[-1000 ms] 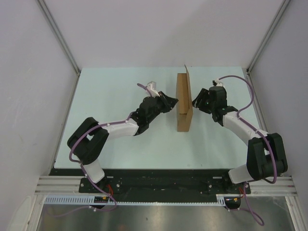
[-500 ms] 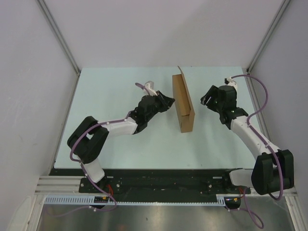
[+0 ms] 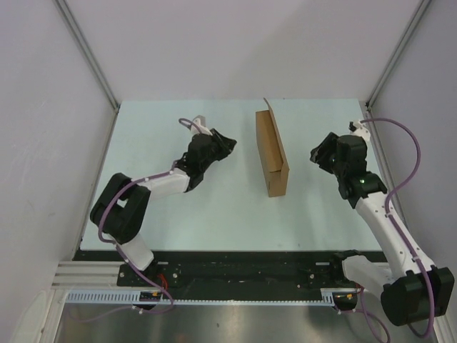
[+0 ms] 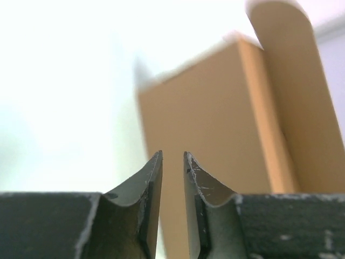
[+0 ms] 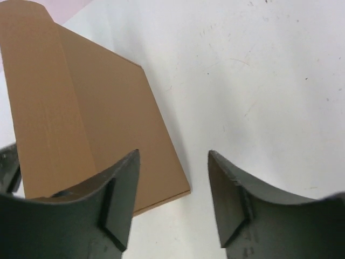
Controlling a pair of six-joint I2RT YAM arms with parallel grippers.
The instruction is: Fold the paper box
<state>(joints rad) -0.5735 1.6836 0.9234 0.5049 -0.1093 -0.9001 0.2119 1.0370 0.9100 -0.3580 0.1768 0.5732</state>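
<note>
Top external cam: a mint-green table (image 3: 214,207) inside pale walls, w/ my two arms reaching in from the near edge. The paper box (image 3: 270,153), plain brown cardboard, stands near the table's middle, btwn my two grippers and touching neither. It looks set on a long narrow side, running far-to-near, w/ its near end angled a bit toward my right. A thin flap (image 3: 266,105) sticks out at its far end.

My left gripper (image 3: 227,141) sits left of the box, apart from it, fingertips pointing toward it. My right gripper (image 3: 319,151) sits right of the box, level w/ its near half, w/ a strip of bare table btwn them.

Left wrist cam: my left gripper (image 4: 172,156) has its jaws drawn to a narrow slit, gripping nothing. Beyond the tips, blurred, the paper box (image 4: 215,140) shows a broad brown face, w/ the rounded flap (image 4: 283,59) rising at upper right.

Right wrist cam: my right gripper (image 5: 172,154) has its jaws spread wide, holding nothing. Through the gap I see bare table (image 5: 259,81) and one lower corner of the paper box (image 5: 81,108). The box fills the left side, a broad face w/ one lengthwise crease. Whether it's fully closed I can't tell.
</note>
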